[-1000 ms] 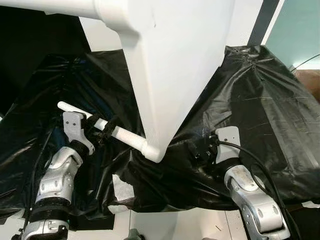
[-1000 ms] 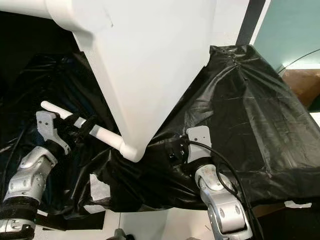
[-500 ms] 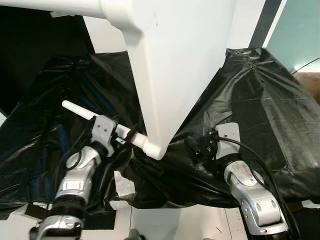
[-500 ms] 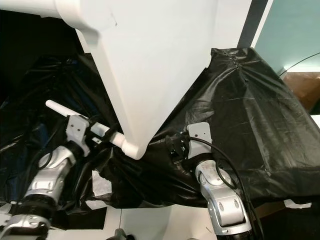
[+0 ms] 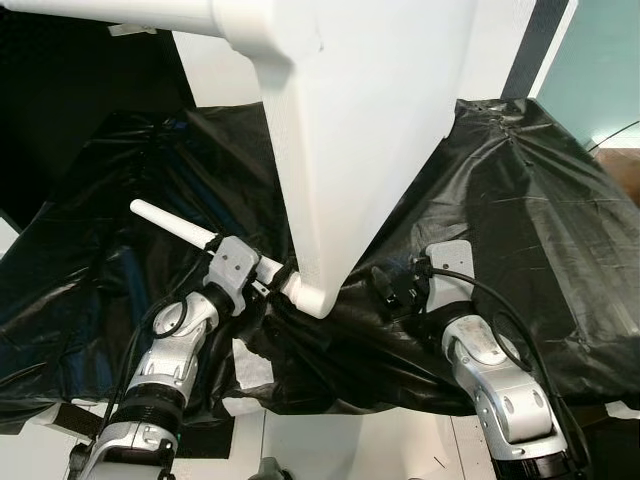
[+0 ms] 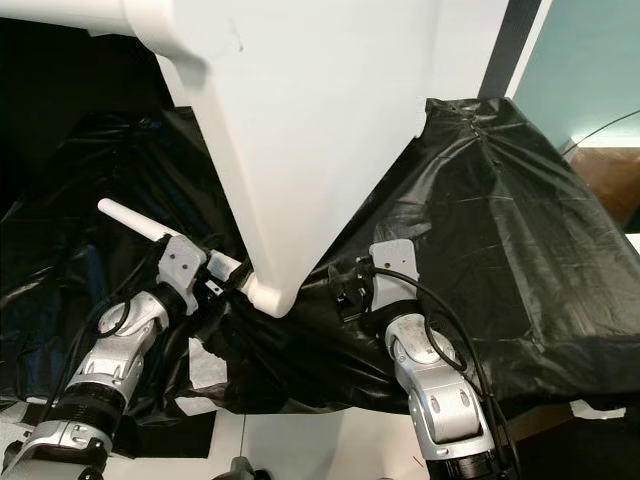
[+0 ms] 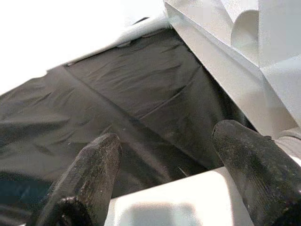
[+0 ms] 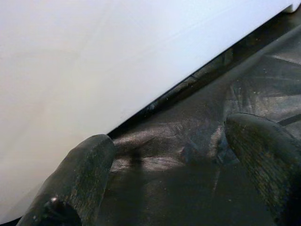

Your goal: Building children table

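Observation:
A big white tabletop (image 5: 360, 120) stands tilted, its lower corner resting on the black sheet (image 5: 520, 200). A white table leg (image 5: 170, 222) sticks out to the left from the socket at that corner. My left gripper (image 5: 262, 285) is open over this leg close to the socket; in the left wrist view the leg (image 7: 178, 197) runs crosswise behind the two spread fingers (image 7: 89, 179). My right gripper (image 5: 390, 290) hovers over the sheet just right of the corner, open, beside the tabletop's edge (image 8: 94, 56), with only black sheet between its fingers (image 8: 80, 174).
Crinkled black plastic covers the whole work surface and hangs over its front edge. White floor (image 5: 330, 450) lies below that edge. A black cable (image 5: 520, 325) loops along my right forearm. A teal wall (image 5: 600, 60) is at the far right.
My left gripper has slid along the leg from its outer part to right next to the socket. The right gripper has barely moved. The camera has shifted slightly.

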Motion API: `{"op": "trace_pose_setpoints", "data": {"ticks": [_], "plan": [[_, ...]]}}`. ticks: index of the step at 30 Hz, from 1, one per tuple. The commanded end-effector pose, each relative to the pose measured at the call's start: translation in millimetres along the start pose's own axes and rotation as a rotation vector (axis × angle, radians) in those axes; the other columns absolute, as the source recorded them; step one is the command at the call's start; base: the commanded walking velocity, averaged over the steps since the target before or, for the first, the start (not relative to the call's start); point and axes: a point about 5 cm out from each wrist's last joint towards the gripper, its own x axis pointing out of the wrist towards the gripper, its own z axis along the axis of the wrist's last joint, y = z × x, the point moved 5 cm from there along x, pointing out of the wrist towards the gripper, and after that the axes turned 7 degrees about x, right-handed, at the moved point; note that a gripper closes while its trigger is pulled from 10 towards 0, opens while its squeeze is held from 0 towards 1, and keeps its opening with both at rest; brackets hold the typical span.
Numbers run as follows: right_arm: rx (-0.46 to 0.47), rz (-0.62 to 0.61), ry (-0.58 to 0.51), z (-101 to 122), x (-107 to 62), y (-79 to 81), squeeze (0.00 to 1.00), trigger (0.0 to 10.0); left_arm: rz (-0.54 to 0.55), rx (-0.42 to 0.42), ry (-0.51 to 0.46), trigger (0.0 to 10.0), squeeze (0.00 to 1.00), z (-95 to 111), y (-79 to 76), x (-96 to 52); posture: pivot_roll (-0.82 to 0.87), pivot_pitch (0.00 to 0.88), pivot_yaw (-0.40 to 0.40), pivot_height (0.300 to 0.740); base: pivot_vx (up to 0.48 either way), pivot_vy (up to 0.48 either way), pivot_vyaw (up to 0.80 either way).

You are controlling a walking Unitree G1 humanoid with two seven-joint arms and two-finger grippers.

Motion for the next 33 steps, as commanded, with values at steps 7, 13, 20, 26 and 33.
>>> {"op": "trace_pose_setpoints", "data": {"ticks": [7,13,20,26,33], "plan": [[-0.049,-0.085,0.047,-7,8.4,-19.6,0.0,10.0,-0.116,0.001,-0.023,10.0,0.0,7,-25.6,10.6,-0.07,0.037,0.033,0.74,0.0,0.0,0.0],[-0.011,-0.143,0.09,-12,19.0,-31.5,0.0,10.0,-0.17,0.008,-0.08,10.0,0.0,21,-33.4,16.2,-0.06,0.034,0.034,0.74,0.0,0.0,0.0],[0.011,-0.159,0.109,-15,27.7,-34.1,0.0,10.0,-0.207,0.017,-0.11,10.0,0.0,29,-38.8,18.5,-0.06,0.034,0.039,0.74,0.0,0.0,0.0],[0.006,-0.183,0.11,-12,39.6,-41.1,0.0,10.0,-0.242,0.009,-0.12,10.0,0.0,32,-44.3,18.3,-0.06,0.034,0.046,0.74,0.0,0.0,0.0],[0.039,-0.189,0.092,-6,53.7,-49.9,0.0,10.0,-0.278,-0.025,-0.15,10.0,0.0,39,-52.2,20.0,-0.06,0.029,0.05,0.74,0.0,0.0,0.0]]}}
